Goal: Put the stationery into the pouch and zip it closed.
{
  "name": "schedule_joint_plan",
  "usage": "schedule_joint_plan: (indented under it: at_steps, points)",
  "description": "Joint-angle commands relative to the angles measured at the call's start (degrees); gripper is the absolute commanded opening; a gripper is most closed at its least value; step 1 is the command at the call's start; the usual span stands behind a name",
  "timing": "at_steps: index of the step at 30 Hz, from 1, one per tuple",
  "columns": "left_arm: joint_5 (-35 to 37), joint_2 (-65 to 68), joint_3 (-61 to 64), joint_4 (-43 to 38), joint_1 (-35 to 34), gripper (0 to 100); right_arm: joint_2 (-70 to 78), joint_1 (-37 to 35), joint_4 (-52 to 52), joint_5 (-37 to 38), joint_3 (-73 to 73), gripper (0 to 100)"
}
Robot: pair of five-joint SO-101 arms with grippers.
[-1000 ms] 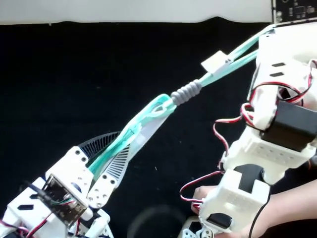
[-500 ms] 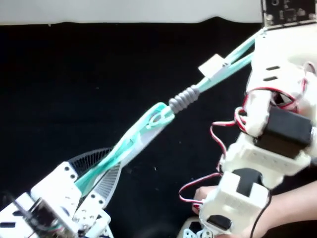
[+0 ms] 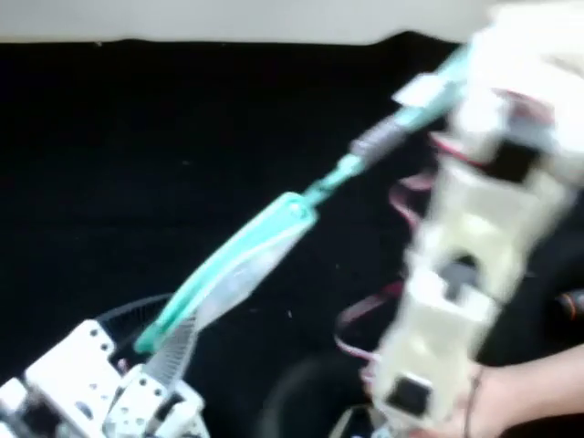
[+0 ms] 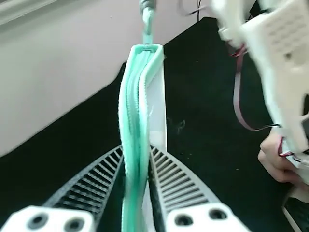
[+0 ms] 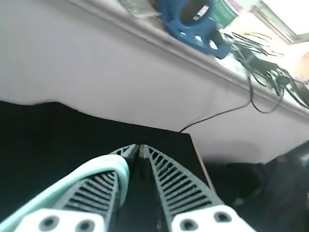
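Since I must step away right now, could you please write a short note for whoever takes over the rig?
Left pincer: shut on one end of the pouch.
Right pincer: shut on the teal pull cord at the other end.
The pouch is stretched between the arms above the black table.
Done: the zip looks closed along the visible length.
Stationery: cannot tell whether it is inside.
Left: confirm the zip is fully shut, then set the pouch down.

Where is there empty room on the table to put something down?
Bare black mat lies between the white wall and the stretched pouch. On the pouch's other side it gets crowded: the right arm and its wires.
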Motion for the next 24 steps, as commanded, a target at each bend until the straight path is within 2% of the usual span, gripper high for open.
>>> schedule_joint_plan:
  at_steps: [1, 5, 10, 17, 24]
  points:
    - [-0.53, -0.40, -2.59, 0.35, -0.13, 1, 1.27, 3.47, -2.68, 0.35, 0.22, 0.7]
    - [-0.53, -0.40, -2.42, 0.18, -0.13, 1, -0.75, 0.31, -2.15, 0.18, 0.22, 0.7]
    - [-0.62, -0.48, 1.54, -0.18, -0.57, 1, -4.97, -5.32, -2.15, -7.03, 0.22, 0.8]
    - [-0.62, -0.92, 7.25, -7.91, -0.57, 1, -8.66, -12.97, 2.77, -8.79, 0.22, 1.1]
    - [-0.62, -0.84, 12.35, -13.01, -0.31, 1, -8.92, -16.22, 7.43, -8.79, 0.22, 10.4]
